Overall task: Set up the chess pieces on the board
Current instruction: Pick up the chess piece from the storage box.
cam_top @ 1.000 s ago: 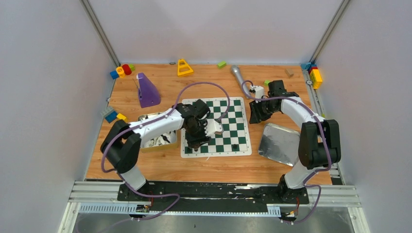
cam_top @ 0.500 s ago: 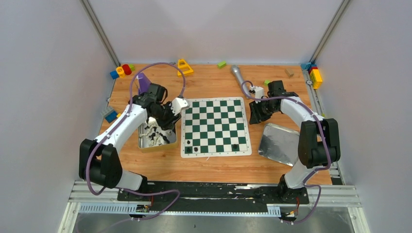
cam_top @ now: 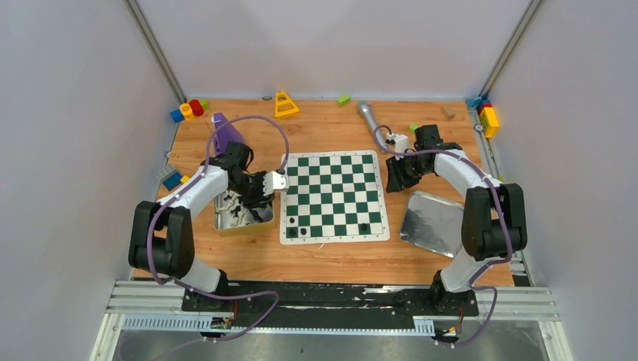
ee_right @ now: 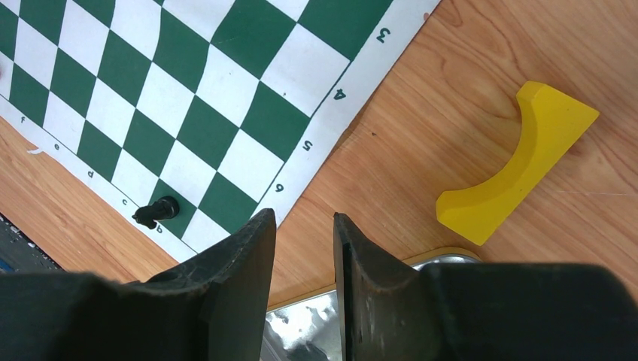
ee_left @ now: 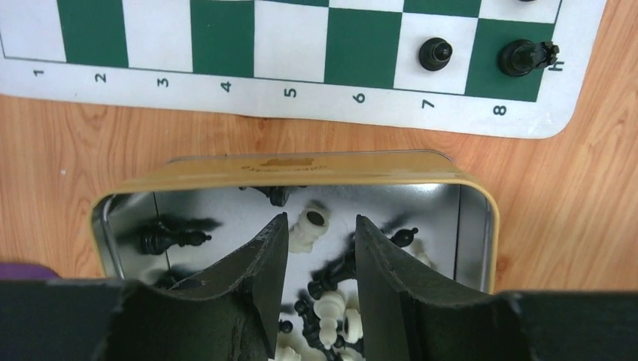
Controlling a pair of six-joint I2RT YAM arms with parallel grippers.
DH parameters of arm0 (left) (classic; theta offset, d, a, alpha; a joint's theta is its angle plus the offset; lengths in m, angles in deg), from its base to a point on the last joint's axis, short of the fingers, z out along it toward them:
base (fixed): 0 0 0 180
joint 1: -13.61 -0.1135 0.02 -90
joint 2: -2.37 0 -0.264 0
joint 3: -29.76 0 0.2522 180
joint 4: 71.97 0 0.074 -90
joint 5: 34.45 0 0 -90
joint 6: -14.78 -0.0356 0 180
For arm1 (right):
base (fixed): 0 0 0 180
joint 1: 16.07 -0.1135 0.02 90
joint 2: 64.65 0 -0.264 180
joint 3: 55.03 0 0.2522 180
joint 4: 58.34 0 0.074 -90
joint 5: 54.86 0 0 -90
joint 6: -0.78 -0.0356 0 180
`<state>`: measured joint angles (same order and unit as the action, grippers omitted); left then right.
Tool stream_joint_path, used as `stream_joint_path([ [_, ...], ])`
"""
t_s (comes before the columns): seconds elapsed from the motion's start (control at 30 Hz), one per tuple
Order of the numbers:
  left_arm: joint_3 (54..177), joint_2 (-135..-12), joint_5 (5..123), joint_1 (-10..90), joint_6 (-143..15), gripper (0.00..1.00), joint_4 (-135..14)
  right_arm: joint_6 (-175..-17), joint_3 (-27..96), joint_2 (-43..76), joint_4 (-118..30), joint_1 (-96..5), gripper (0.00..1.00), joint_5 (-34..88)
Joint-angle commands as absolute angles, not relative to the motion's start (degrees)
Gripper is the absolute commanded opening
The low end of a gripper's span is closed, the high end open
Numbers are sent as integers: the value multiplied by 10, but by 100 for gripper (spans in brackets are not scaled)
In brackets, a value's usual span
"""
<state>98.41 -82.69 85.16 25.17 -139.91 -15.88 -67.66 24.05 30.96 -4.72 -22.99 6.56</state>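
Note:
The green and white board [cam_top: 335, 184] lies mid-table, with four black chess pieces [cam_top: 304, 230] on its near rows. More black and cream chess pieces [ee_left: 312, 226] lie heaped in a gold-rimmed tin [cam_top: 226, 226] left of the board. My left gripper [cam_top: 254, 197] hangs open over that tin. In the left wrist view the left gripper [ee_left: 321, 219] holds nothing, and the pieces lie below its jaws. My right gripper [cam_top: 399, 177] hovers open and empty off the board's right edge. In the right wrist view the right gripper [ee_right: 303, 218] is above bare wood, near one black piece [ee_right: 156, 210].
A shiny metal tray [cam_top: 432, 222] lies right of the board, below the right arm. A yellow curved block [ee_right: 519, 162] sits near it. A purple cone [cam_top: 226, 139], a microphone [cam_top: 369, 116], a yellow triangle [cam_top: 285, 105] and coloured blocks [cam_top: 188, 110] line the far side.
My left arm has swung from the board's near left corner back over the tin, and its jaws have narrowed somewhat. The right arm has not moved.

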Motion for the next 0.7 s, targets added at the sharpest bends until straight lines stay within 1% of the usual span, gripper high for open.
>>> stream_joint_path([
  [0.0, 989, -851, 888, 250, -1477, 46, -190, -666, 248, 316, -54, -228, 35, 66],
  [0.27, 1006, -895, 893, 250, -1488, 46, -192, -665, 247, 317, -54, -228, 35, 67],
  [0.53, 1008, -902, 898, 250, -1483, 45, -200, -665, 247, 320, -53, -228, 35, 68],
  [0.67, 1015, -908, 896, 250, -1472, 43, -205, -665, 247, 322, -53, -228, 35, 68],
])
